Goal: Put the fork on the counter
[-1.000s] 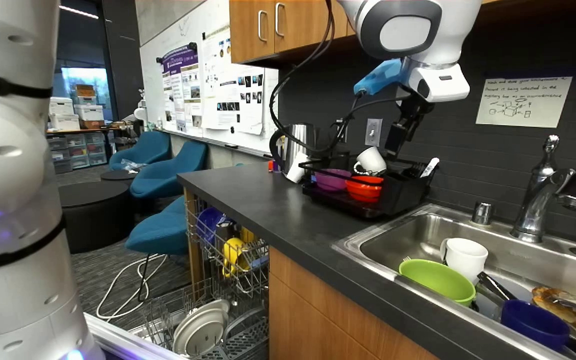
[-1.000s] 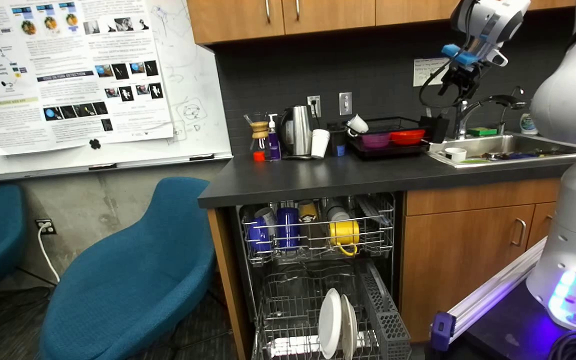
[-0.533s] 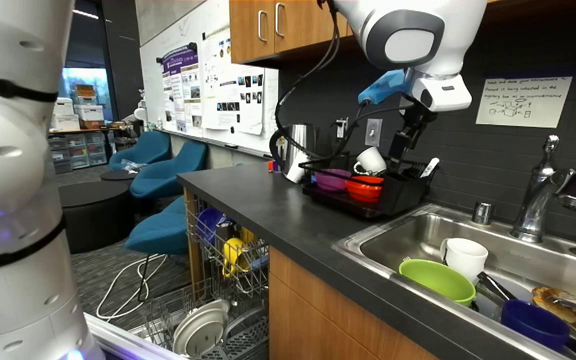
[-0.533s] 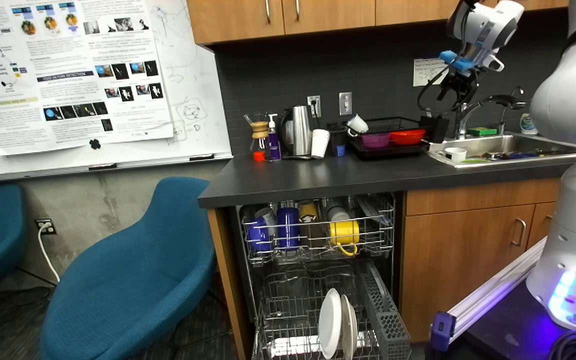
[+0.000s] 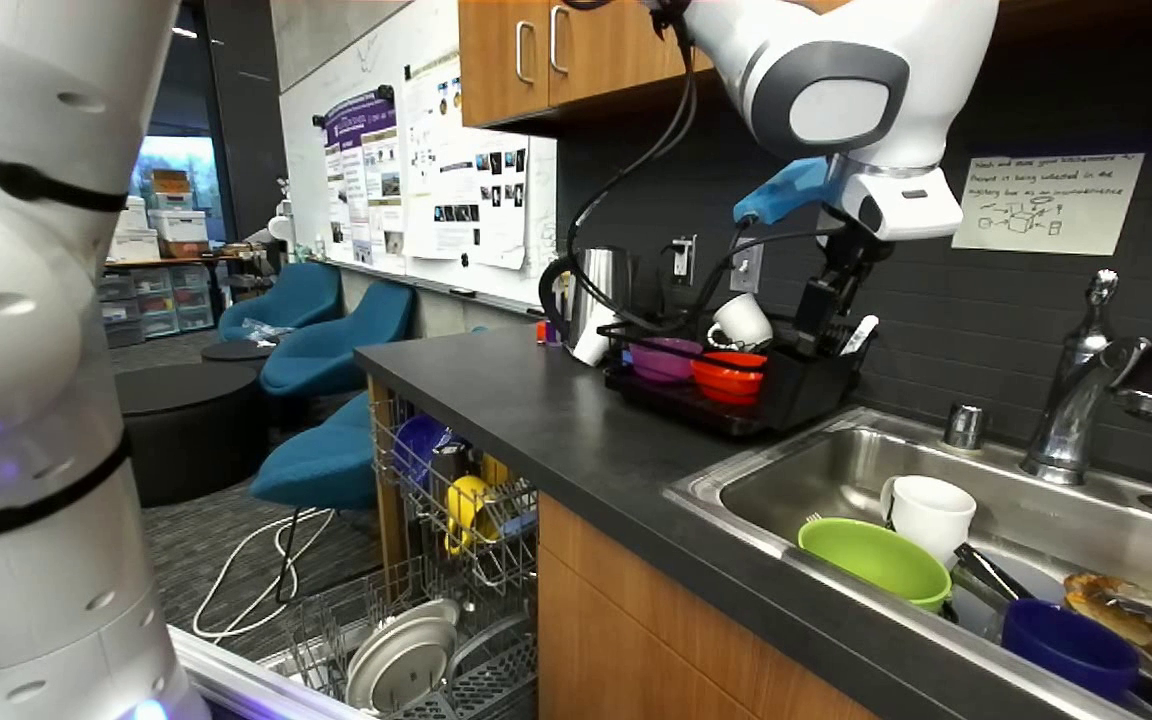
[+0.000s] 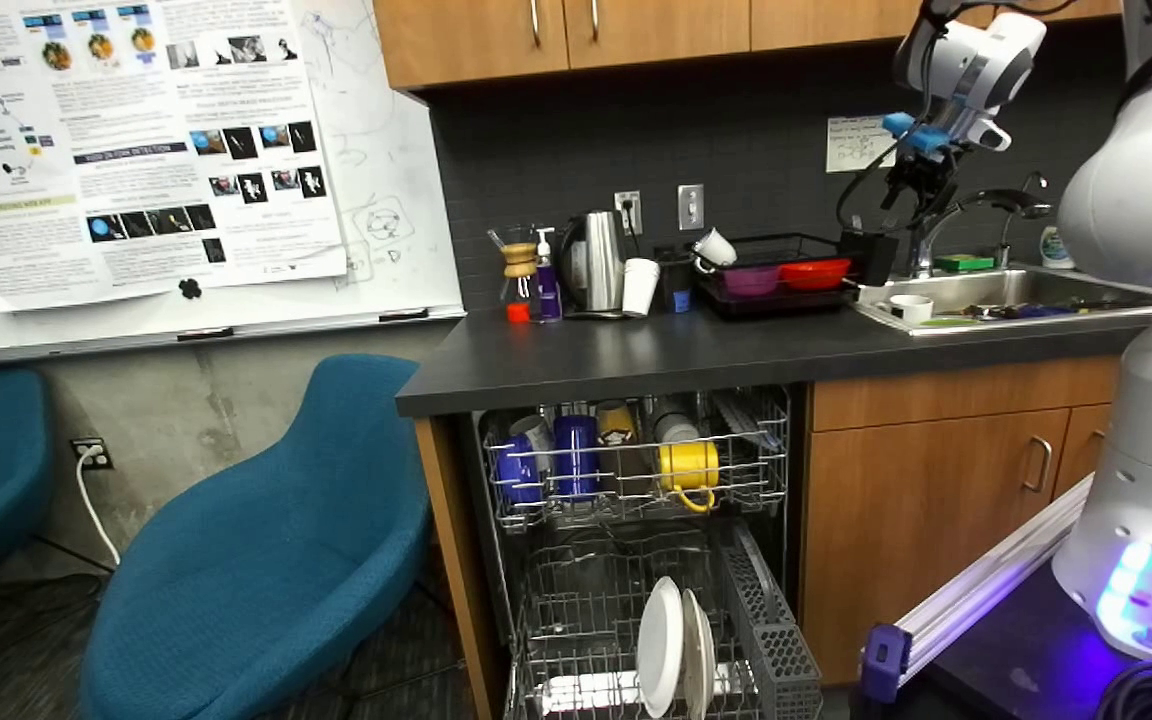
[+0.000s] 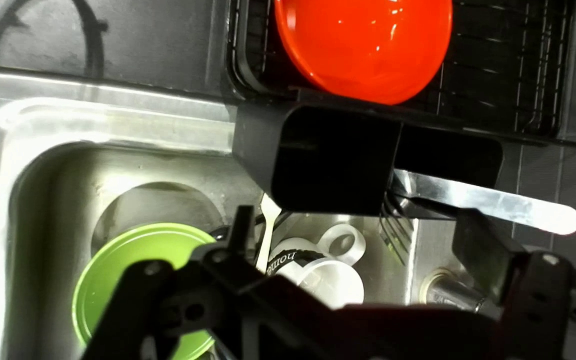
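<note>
Gripper [image 7: 358,220] spread wide, my arm [image 5: 836,85] hangs above the black utensil holder [image 7: 338,155], which sits at the sink end of the dish rack [image 7: 498,65]. In both exterior views I see the wrist bent over so that the fingers [image 7: 483,247] point down at a slant, with their tips close to the holder's top. The upper part of the arm is high, in front of the wooden wall cabinets [image 5: 596,60], and a blue block [image 5: 786,190] juts from the wrist.

The fork [image 7: 395,225] is in that holder, and I see its tines, thin, dark grey and dully shining, leaning out past the rim with the sink [image 7: 158,112] behind them. On my wrist view they lie between the two fingers, apart from both. Which compartment the fork stands in, I cannot tell. Just beside it a flat silver utensil [image 7: 508,202] sticks out, rounded end outward.

The counter [image 6: 576,350] looks smooth and dark charcoal, with a soft sheen and a straight front edge above light-brown cupboards [image 5: 626,620]. It runs along the wall, the sink set into it, the dish rack on it next to the sink, and a steel kettle [image 6: 598,265] farther along. In the rack, a red bowl [image 7: 368,45] lies just beside the holder.
</note>
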Controlling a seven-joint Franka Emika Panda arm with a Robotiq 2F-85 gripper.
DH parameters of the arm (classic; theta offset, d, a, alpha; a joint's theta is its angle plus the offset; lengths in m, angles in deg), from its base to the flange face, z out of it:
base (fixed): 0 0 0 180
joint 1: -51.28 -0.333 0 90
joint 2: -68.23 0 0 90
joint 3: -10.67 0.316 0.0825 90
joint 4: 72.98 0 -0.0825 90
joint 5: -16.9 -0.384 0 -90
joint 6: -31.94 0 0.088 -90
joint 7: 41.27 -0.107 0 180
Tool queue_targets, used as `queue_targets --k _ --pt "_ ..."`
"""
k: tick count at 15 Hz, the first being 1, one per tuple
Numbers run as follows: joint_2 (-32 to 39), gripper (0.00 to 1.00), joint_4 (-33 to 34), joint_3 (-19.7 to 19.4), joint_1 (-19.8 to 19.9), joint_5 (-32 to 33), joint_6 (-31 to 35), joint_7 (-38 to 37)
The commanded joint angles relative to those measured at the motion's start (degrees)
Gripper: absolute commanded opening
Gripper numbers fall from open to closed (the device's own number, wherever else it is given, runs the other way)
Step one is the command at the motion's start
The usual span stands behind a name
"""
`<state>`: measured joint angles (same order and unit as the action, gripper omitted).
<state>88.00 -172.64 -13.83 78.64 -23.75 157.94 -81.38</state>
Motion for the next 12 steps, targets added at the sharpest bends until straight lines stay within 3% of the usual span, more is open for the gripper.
queue_targets --k 1,4,6,7,9,12 --pt "1.61 1.00 2.62 0.25 0.86 0.75 -0.60 -2.09" --pt "2.28 1.00 3.44 0.42 0.96 0.86 -0.62 -2.62" --pt "2.54 0.94 3.78 0.54 0.97 0.87 -0.69 -2.70" --pt "2.63 0.75 3.83 0.60 0.96 0.84 -0.62 -2.67" --pt "2.78 0.65 4.05 0.67 0.93 0.93 -0.62 -2.62" --pt "3.04 0.42 4.34 0.72 0.93 1.08 -0.61 -2.63"
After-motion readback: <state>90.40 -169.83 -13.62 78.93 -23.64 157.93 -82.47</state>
